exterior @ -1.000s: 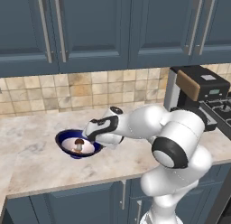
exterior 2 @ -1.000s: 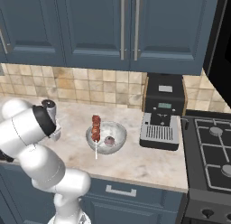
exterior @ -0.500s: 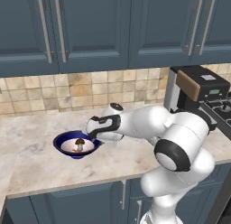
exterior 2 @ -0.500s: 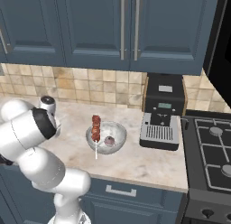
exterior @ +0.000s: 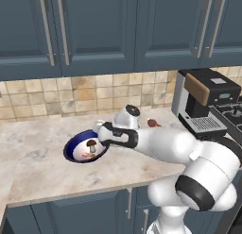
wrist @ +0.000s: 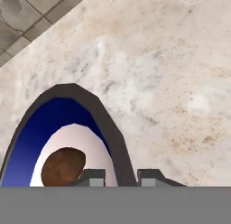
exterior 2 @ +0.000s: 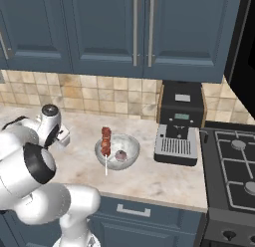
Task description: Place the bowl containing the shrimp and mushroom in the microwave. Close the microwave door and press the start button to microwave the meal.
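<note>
Hand view has our claw [wrist: 117,174] straddling the dark blue, white-lined bowl's [exterior: 83,146] rim, jaws narrow, whether gripping we cannot tell. Bowl with brown-capped mushroom [exterior: 90,144] sits on the marble counter [exterior: 42,167].

You're looking at a home kitchen: blue cabinets [exterior: 90,30] with metal handles overhead, a tan tiled wall [exterior: 71,94] behind a marbled worktop [exterior: 42,157], a coffee machine [exterior 2: 180,122] beside a gas stove [exterior 2: 234,169], drawers below.
</note>
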{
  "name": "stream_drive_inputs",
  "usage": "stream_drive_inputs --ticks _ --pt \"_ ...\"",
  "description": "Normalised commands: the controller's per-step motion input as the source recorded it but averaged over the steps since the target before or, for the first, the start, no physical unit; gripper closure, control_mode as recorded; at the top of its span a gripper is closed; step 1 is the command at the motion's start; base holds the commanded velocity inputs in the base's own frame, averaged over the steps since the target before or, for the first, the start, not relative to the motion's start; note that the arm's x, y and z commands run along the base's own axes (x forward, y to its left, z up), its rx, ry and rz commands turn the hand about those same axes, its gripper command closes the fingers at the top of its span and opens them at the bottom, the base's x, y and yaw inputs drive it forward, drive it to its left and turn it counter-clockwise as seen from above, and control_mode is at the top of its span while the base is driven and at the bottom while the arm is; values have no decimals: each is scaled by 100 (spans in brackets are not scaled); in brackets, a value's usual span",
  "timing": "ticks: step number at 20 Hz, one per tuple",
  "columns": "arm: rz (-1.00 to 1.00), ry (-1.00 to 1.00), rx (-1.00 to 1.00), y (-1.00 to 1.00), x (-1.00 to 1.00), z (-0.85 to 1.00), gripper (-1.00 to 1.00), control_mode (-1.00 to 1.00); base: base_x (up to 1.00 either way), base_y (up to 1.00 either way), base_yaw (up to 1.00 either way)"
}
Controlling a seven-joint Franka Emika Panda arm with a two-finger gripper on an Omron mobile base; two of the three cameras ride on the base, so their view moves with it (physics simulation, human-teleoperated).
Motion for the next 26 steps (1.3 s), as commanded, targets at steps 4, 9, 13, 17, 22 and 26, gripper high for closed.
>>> stream_drive_inputs --ticks 4,9,13,17,22,26 --pt "-6 -23 7 -88 -45 71 100 -100 0 0 0" --pt "-9 -10 15 -100 -57 97 100 -100 0 0 0" --pt "-11 0 14 -100 -77 94 100 -100 0 0 0" --pt "-9 0 10 -100 -88 100 100 -100 0 0 0" --pt "-8 0 6 -100 -90 87 100 -100 0 0 0" --pt "0 0 0 -20 -88 24 100 -100 0 0 0"
